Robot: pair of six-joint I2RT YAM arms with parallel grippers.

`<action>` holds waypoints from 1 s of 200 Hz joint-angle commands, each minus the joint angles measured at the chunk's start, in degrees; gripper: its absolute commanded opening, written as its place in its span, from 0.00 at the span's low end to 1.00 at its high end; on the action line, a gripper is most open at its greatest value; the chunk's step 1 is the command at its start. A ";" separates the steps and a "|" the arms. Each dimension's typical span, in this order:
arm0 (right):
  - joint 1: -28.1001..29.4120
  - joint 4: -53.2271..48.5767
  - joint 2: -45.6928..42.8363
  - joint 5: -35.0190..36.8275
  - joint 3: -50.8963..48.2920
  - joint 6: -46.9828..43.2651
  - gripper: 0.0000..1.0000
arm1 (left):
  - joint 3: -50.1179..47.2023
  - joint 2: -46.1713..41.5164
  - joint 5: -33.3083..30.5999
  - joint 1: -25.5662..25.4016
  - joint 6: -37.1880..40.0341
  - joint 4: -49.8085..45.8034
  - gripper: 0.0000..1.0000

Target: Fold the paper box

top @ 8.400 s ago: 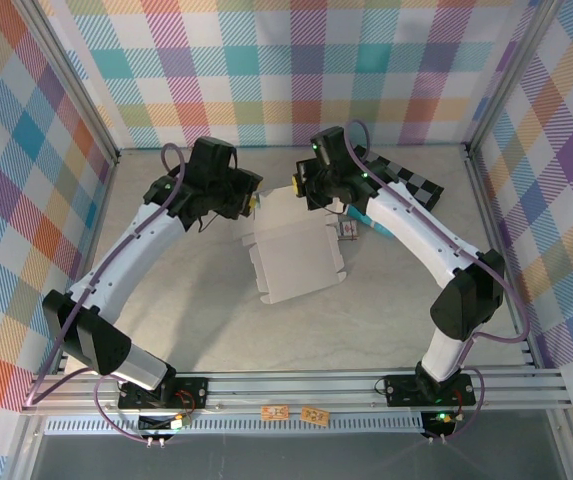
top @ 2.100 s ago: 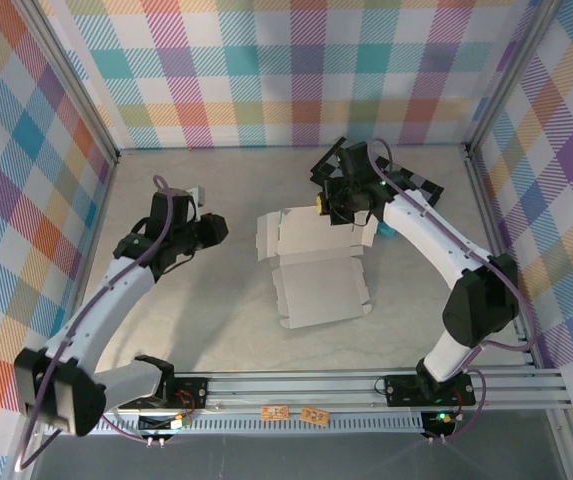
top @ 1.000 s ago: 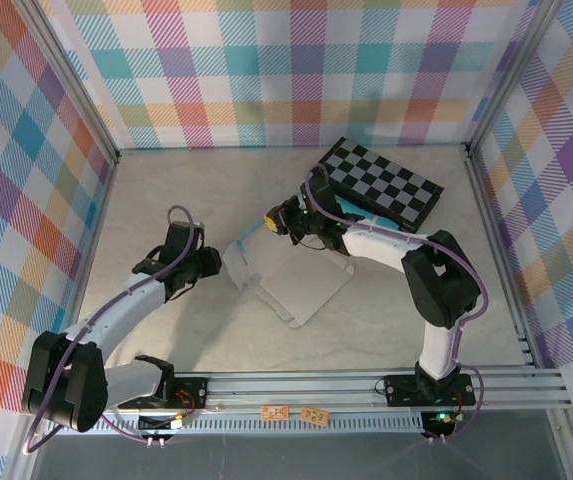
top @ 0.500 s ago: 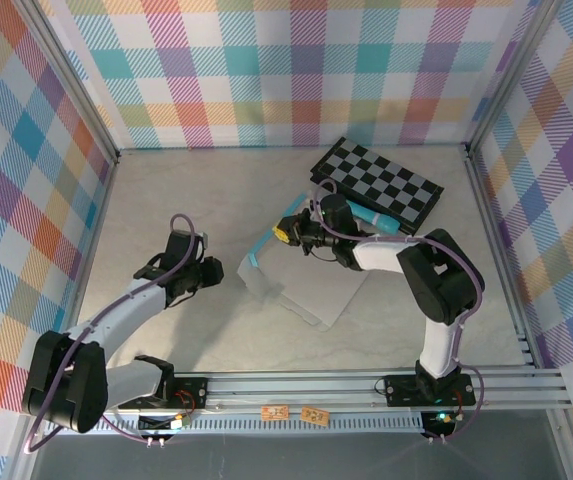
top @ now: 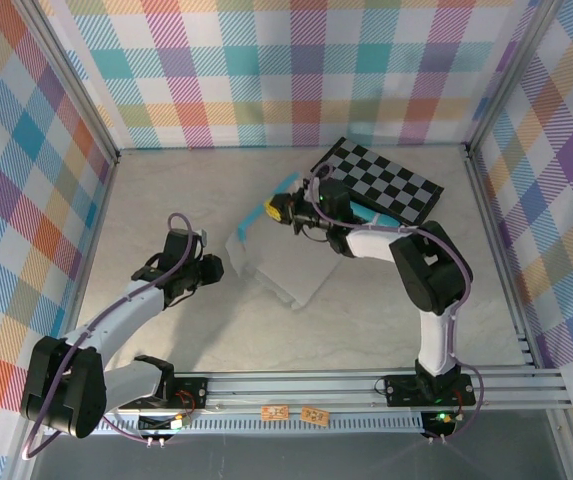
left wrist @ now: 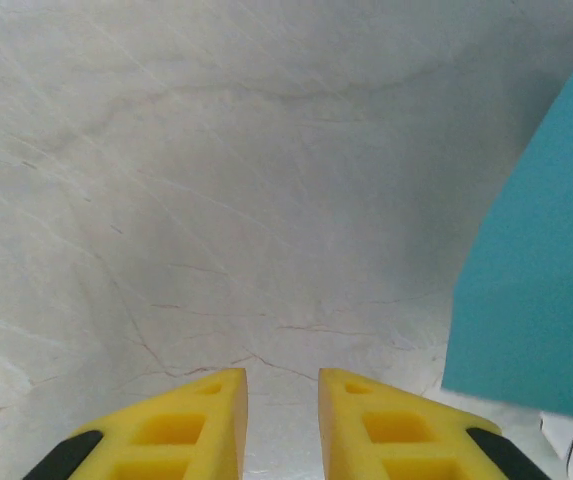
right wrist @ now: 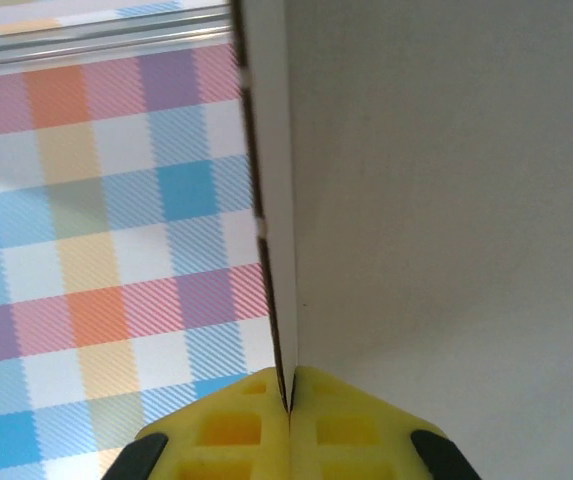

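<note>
The paper box (top: 286, 265) is standing tilted near the middle of the table (top: 166, 200), a little toward its far edge; it is not yet a box, just a die-cut sheet, its grey-white inner side facing the right edge of the table and its teal outer side showing along the raised rim; its low corner seems to be resting on the table, nearer the near edge; I am gripping its top rim with my right pincer (top: 278, 211), the yellow pads (right wrist: 236, 425) pressed together on the thin cardboard with nothing but the sheet's thickness between them; I am holding it up this way, I judge, so that a panel is hanging free of the table and can be bent along its crease; my left pincer (top: 214, 268) is waiting low on the side toward the left edge of the table, just beside the sheet's near-left corner, its pads a narrow gap apart and pinching nothing; from there it is facing the teal face, probably ready to push or catch a flap; the checkerboard (top: 386, 185) is lying toward the far right corner, out of the way
</note>
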 commanded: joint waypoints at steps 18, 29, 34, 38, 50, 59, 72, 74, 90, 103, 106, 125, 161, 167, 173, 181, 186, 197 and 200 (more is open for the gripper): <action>-0.54 8.20 3.55 -1.69 -4.00 1.05 0.00 | 4.15 -0.92 -6.78 0.96 -1.07 -6.18 0.25; -0.73 12.08 4.66 -1.65 -7.04 1.64 0.00 | 4.43 -1.00 -7.63 1.04 -1.00 -7.28 0.25; -0.88 14.00 5.17 -1.54 -8.22 1.86 0.00 | 4.48 -0.98 -7.83 1.05 -1.05 -7.54 0.25; -0.96 15.52 5.59 -1.55 -9.18 2.12 0.00 | 4.50 -0.98 -7.93 1.05 -0.98 -7.77 0.25; -1.25 19.63 6.97 -1.86 -11.21 2.67 0.00 | 4.34 -1.20 -8.10 1.13 -0.93 -8.04 0.25; -1.31 21.66 7.80 -2.33 -12.13 3.12 0.00 | 4.12 -1.32 -8.17 1.13 -0.86 -8.04 0.25; -1.33 22.87 8.21 -2.46 -13.34 3.07 0.00 | 3.82 -1.47 -8.15 1.13 -0.76 -7.86 0.25; -1.33 22.89 8.22 -2.45 -13.52 2.96 0.00 | 3.77 -1.50 -8.05 1.13 -0.77 -7.78 0.25; -1.30 22.25 7.73 -2.62 -14.94 2.23 0.00 | 3.39 -1.60 -7.33 1.13 -0.79 -7.09 0.25; -1.46 21.38 7.12 -2.61 -15.93 1.71 0.00 | 3.03 -1.76 -5.87 1.13 -0.59 -5.97 0.26; -1.51 21.11 6.88 -2.56 -16.19 1.57 0.00 | 2.95 -1.69 -5.32 1.13 -0.32 -5.55 0.26; -1.85 17.15 5.49 -2.68 -16.50 0.52 0.00 | 2.19 -1.15 -2.25 1.13 1.17 -3.12 0.27; -2.03 5.25 3.38 -3.67 -10.68 -1.58 0.00 | 0.56 4.24 3.71 1.05 8.91 5.12 0.27; -2.03 3.38 3.22 -3.89 -9.51 -1.99 0.00 | 0.44 5.08 3.77 1.10 9.79 6.49 0.27; -2.06 2.00 3.21 -4.08 -8.52 -2.20 0.00 | 1.06 6.08 3.97 1.44 9.88 6.75 0.27; -2.03 0.32 3.21 -4.33 -7.51 -2.39 0.00 | 1.78 7.09 5.05 1.48 11.27 8.06 0.28; -2.04 -0.58 3.26 -4.46 -6.97 -2.49 0.00 | 1.95 7.45 6.10 1.44 12.01 9.38 0.28; -2.03 -1.77 3.41 -4.56 -6.23 -2.68 0.00 | 1.83 8.39 8.38 1.44 12.12 12.80 0.29; -2.06 -2.06 3.46 -4.63 -6.05 -2.72 0.00 | 1.95 8.75 8.98 1.40 12.12 13.31 0.29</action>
